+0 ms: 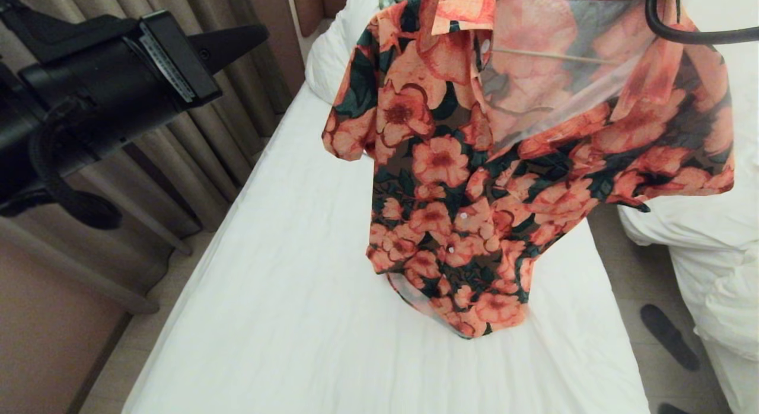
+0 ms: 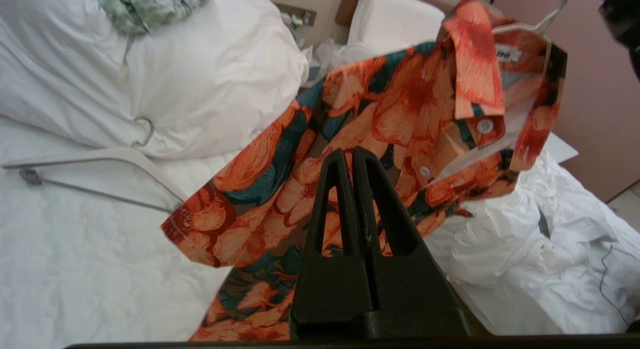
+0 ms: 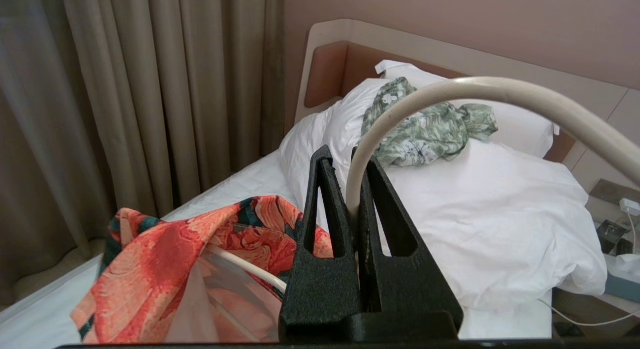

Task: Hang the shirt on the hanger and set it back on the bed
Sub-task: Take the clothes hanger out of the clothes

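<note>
Black right gripper [image 3: 352, 189], lower centre of the right wrist view, is pinching the cream hanger [image 3: 500, 91] by its hook, jaws closed on the rod. Shirt [image 1: 474, 182] is hanging on it w/ collar at top of head view, hem touching the bed [image 1: 284, 319]. Left gripper [image 2: 351, 161] is sitting upper left in head view, jaws closed on nothing, near the shirt front.

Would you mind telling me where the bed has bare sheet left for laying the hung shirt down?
The bed is bare along its near and left stretch, between the curtain-side edge and the shirt, whose hem touches the sheet. The head end is crowded: the heaped duvet, a green patterned garment and a spare white hanger.
</note>
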Controlling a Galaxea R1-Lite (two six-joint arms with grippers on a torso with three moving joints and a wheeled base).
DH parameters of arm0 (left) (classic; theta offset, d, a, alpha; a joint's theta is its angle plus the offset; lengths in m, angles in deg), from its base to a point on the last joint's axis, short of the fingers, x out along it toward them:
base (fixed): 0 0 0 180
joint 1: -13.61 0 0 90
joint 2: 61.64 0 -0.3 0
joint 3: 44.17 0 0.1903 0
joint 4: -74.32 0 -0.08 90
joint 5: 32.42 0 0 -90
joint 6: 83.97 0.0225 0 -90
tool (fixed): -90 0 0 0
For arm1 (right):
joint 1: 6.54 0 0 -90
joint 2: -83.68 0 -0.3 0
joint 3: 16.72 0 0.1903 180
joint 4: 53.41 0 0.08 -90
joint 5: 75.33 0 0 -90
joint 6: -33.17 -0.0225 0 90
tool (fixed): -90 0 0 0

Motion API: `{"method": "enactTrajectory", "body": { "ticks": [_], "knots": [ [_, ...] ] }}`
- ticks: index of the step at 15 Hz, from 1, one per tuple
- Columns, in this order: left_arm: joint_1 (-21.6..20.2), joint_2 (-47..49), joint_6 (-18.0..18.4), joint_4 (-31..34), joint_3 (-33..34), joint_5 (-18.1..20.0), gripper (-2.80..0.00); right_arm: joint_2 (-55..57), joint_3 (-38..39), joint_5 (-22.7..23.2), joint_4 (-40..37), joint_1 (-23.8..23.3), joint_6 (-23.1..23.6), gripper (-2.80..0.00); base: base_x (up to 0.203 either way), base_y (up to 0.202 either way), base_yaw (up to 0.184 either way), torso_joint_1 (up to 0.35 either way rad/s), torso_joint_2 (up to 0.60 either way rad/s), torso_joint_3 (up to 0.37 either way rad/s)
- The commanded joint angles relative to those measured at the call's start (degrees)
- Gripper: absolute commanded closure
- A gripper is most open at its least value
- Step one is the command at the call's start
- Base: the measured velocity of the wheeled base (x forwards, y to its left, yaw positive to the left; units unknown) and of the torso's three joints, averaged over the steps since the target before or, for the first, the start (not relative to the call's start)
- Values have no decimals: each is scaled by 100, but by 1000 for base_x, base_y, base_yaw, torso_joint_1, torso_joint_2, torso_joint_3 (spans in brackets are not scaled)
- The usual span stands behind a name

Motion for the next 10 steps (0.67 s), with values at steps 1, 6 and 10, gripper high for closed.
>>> {"method": "enactTrajectory", "body": {
  "ticks": [1,6,10],
  "knots": [
    [-17,23,-4,-32,17,7,0,-3,-8,4,9,-17,13,0,0,0,0,0,0,0],
    [-17,14,-1,-32,20,7,0,-12,-78,4,18,-25,57,0,0,0,0,0,0,0],
    [-17,14,-1,-32,20,7,0,-13,-70,10,18,-17,68,0,0,0,0,0,0,0]
  ]
}}
